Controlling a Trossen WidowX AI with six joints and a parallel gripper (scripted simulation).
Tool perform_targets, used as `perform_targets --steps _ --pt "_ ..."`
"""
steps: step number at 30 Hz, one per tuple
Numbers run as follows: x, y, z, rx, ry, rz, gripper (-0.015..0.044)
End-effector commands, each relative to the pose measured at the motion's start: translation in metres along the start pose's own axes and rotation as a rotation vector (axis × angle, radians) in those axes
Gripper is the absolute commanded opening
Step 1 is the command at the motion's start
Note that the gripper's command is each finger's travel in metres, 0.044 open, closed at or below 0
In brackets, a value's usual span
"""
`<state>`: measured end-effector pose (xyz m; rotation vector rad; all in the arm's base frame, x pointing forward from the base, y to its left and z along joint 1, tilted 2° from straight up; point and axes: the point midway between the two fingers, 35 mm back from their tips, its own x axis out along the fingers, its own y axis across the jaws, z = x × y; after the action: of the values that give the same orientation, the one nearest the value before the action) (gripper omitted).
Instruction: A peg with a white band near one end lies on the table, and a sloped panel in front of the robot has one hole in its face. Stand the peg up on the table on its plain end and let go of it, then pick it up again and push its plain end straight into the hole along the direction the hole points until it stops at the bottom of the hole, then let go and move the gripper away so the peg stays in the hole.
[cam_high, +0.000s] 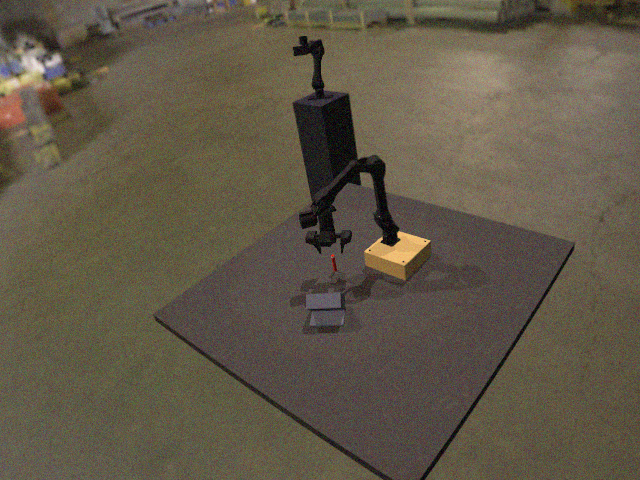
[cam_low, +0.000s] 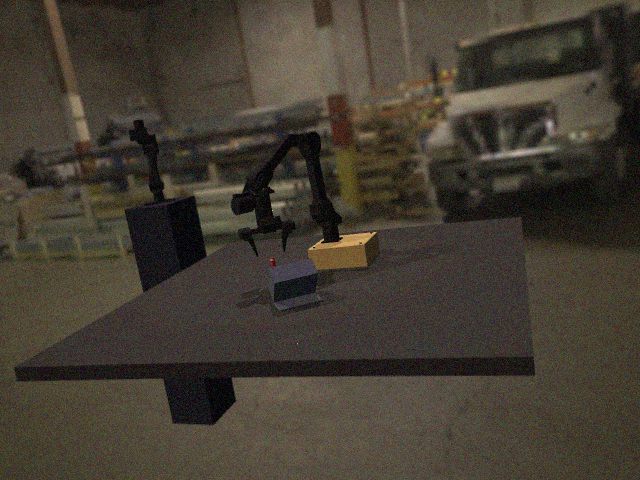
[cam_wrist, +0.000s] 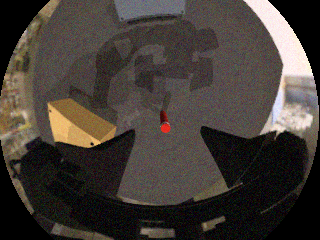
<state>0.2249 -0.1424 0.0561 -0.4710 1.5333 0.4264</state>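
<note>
The red peg (cam_high: 333, 263) (cam_low: 272, 262) (cam_wrist: 164, 119) stands upright on the table. My gripper (cam_high: 331, 252) (cam_low: 270, 254) (cam_wrist: 168, 131) is wide open and points down above the peg, with nothing between its fingers. In the wrist view the peg's top shows midway between the two fingertips. The grey-blue sloped panel (cam_high: 324, 300) (cam_low: 293, 270) (cam_wrist: 150, 7) stands a little beyond the peg. Its hole is not visible in these frames; the wrist view cuts off part of the panel.
The arm's tan base block (cam_high: 397, 254) (cam_low: 338, 254) (cam_wrist: 80, 120) stands beside the peg. A tall dark pedestal (cam_high: 325, 139) (cam_low: 165, 237) with a small black arm stands at the table's edge. The dark table (cam_high: 413, 351) (cam_low: 413, 320) carries the panel and block.
</note>
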Motion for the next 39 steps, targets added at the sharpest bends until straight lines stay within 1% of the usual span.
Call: perform_targets --steps 1,28,35,39 --pt "0.010 0.001 -0.001 -0.007 0.009 0.008 0.0440" --pt "0.054 0.003 -0.003 -0.007 0.009 0.009 0.0440" --pt "0.056 0.004 -0.003 -0.007 0.009 0.009 0.0440" --pt "0.053 0.002 -0.001 0.000 0.003 0.005 0.0335"
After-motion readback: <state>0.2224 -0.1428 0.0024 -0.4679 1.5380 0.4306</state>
